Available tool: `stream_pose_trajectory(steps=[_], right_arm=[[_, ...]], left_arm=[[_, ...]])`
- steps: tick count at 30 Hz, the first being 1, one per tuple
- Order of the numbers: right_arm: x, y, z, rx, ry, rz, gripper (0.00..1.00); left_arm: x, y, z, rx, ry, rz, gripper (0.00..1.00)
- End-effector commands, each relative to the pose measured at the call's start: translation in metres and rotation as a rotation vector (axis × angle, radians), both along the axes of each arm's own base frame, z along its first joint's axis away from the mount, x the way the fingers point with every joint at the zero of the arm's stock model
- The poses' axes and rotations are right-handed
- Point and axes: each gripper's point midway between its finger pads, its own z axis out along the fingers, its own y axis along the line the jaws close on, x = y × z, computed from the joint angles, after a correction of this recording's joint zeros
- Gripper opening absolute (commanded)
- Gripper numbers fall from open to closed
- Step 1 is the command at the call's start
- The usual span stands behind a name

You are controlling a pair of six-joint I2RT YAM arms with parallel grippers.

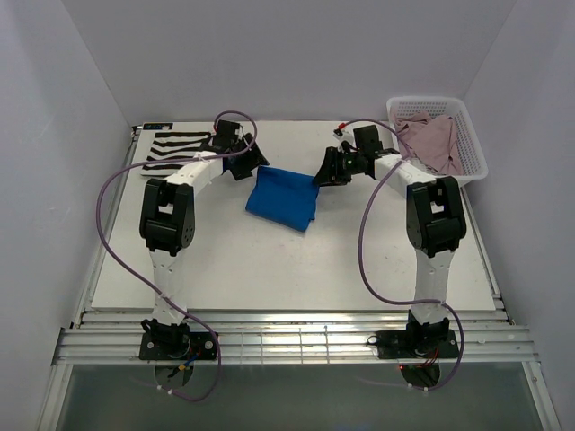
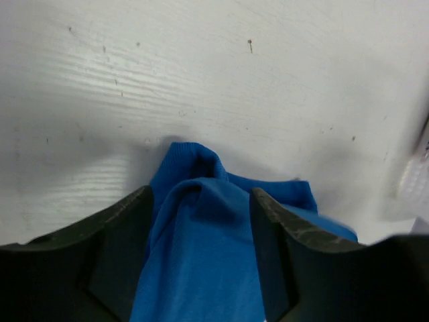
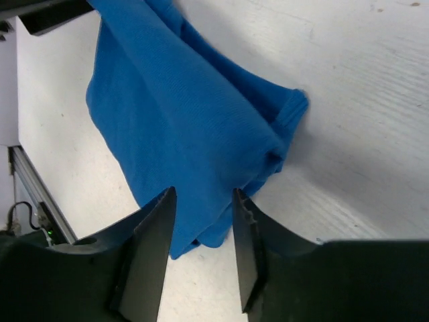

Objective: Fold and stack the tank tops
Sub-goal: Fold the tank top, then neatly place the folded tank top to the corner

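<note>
The bright blue tank top lies folded on the white table between my two arms. My left gripper sits at its far left corner. In the left wrist view that gripper is open, and a bunched ridge of blue cloth lies loose between the fingers. My right gripper is at the far right corner. In the right wrist view its jaws stand a little apart just above the blue cloth, gripping nothing. The striped tank top lies flat at the far left. The pink tank top is in the basket.
A white lattice basket stands at the far right corner of the table. White walls close in the left, the right and the back. The table's near edge ends in metal rails where the arm bases are bolted.
</note>
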Motion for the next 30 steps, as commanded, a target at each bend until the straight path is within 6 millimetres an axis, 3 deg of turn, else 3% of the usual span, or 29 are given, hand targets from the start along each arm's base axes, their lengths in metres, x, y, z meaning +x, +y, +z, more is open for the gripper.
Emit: stream_pose_trajectory(steps=[1, 3, 4, 5, 10, 12, 15, 20, 26, 30], right_arm=[[0.019, -0.004, 0.019, 0.021, -0.041, -0.015, 0.5], [0.022, -0.004, 0.022, 0.034, -0.042, -0.011, 0.69], [0.023, -0.002, 0.028, 0.042, -0.054, -0.003, 0.77], [0.021, -0.002, 0.032, 0.043, -0.062, 0.004, 0.93], [0.001, -0.007, 0.04, 0.04, -0.079, 0.028, 0.9], [-0.017, -0.013, 0.041, 0.036, -0.085, 0.033, 0.9], [-0.036, -0.019, 0.044, 0.029, -0.114, 0.041, 0.9], [-0.058, -0.025, 0.057, 0.022, -0.16, 0.063, 0.9], [-0.069, -0.031, 0.061, 0.0, -0.19, 0.063, 0.9], [-0.071, -0.032, 0.066, 0.001, -0.202, 0.062, 0.9]], left_arm=[[0.016, -0.004, 0.036, -0.034, -0.082, -0.026, 0.79], [0.017, -0.005, 0.045, -0.041, -0.101, -0.031, 0.86], [0.018, -0.005, 0.051, -0.042, -0.114, -0.033, 0.97], [0.019, -0.005, 0.055, -0.039, -0.125, -0.034, 0.98], [0.001, -0.01, 0.063, -0.009, -0.17, -0.182, 0.98], [-0.02, -0.021, 0.052, -0.03, -0.16, -0.332, 0.98], [-0.043, -0.019, 0.03, 0.01, -0.133, -0.446, 0.98], [-0.053, -0.006, 0.003, 0.072, -0.09, -0.475, 0.98], [-0.054, -0.01, -0.024, 0.052, -0.014, -0.517, 0.98], [-0.056, -0.012, -0.04, 0.038, 0.022, -0.534, 0.87]])
